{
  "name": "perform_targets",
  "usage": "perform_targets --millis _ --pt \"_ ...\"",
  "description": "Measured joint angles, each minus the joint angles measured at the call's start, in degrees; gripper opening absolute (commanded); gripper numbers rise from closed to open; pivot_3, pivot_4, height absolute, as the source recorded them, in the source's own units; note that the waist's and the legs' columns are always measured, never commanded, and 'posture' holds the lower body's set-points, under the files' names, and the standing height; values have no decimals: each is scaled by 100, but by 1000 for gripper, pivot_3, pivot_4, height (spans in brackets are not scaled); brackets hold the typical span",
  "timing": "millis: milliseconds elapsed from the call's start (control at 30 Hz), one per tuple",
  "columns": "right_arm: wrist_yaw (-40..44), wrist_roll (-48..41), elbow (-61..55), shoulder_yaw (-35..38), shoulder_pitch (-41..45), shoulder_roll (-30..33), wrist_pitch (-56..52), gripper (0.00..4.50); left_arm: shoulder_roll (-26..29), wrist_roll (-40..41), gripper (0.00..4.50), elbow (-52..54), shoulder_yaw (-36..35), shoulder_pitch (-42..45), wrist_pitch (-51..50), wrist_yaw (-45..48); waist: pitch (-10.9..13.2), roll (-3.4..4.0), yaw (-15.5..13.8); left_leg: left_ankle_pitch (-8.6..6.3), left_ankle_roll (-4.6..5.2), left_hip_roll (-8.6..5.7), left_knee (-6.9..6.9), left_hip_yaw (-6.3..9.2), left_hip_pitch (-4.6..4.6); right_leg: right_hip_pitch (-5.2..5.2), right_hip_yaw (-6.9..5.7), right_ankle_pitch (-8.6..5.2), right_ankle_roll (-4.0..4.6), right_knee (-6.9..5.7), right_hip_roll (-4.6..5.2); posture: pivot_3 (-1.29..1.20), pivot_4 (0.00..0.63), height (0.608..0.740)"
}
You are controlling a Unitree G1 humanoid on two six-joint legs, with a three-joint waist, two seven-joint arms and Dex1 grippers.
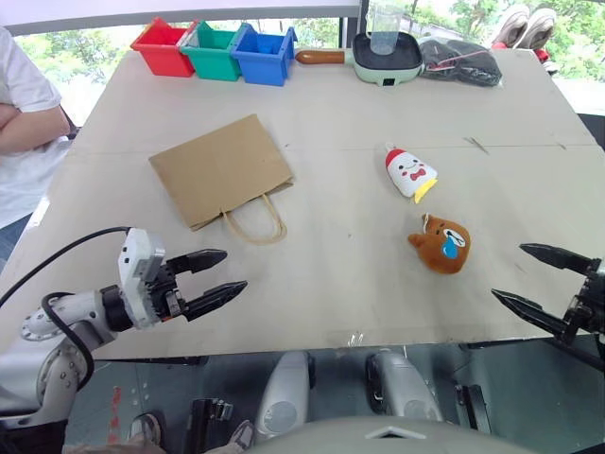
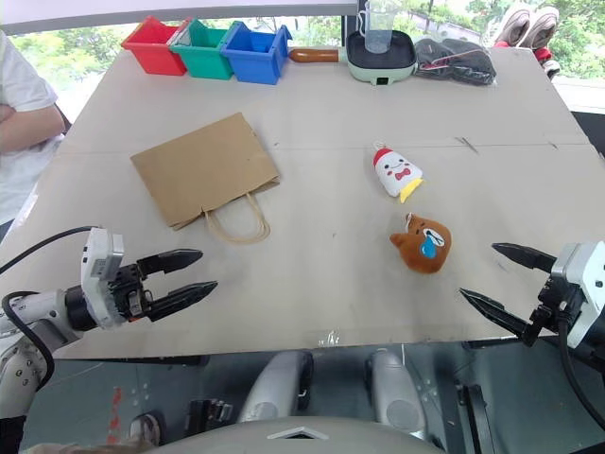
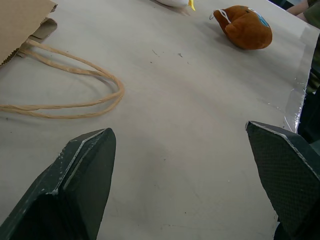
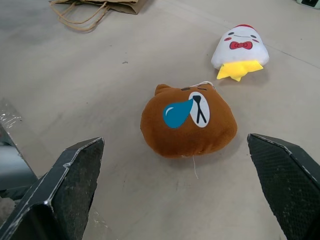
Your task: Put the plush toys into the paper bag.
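My pale grey tabletop spreads ahead. My left gripper at seven o'clock and right gripper at four o'clock hover empty, fingers spread wide. Two plush toys: brown one with blue tear at two o'clock, white red-capped one beyond. One flat brown paper bag at eleven. Three coloured plastic bins farthest.

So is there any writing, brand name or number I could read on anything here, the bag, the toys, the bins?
None that can be read.
Paper bag: plain brown, no print.
White plush toy: only a face and a red bow, no letters.
Brown plush toy: a face with a blue tear, no letters.
Red bin, green bin, blue bin: no labels visible.
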State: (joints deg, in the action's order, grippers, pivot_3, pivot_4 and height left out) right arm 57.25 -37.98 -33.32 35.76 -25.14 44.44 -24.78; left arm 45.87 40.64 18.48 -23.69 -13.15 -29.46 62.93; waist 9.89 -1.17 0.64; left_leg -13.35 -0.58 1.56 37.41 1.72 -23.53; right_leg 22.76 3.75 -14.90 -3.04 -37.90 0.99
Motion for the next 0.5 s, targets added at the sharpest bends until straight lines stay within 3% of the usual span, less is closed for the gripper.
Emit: perform_targets --millis 100,267,500 --pt "-198 -11 -95 -104 120 -318 77 4500 -94 -175 4489 -201 7 287 167 -229 -2 -4 -16 0 0 -1 0 10 1 -1 -9 -3 -5 -2 -3 0 150 740" --pt "-569 -127 -834 -1182 667 -672 149 4500 16 -995 4489 -1056 -39 934 1124 -544 -3 -1 32 1 -2 6 -2 -1 6 0 2 2 2 -4 -9 0 150 740" --pt "-909 151 -1119 -2520 1664 -550 45 4500 645 -2890 4489 -2434 822 1814 3961 -162 -4 -8 -68 0 -1 -7 -1 6 -9 6 -7 1 7 2 3 0 150 740"
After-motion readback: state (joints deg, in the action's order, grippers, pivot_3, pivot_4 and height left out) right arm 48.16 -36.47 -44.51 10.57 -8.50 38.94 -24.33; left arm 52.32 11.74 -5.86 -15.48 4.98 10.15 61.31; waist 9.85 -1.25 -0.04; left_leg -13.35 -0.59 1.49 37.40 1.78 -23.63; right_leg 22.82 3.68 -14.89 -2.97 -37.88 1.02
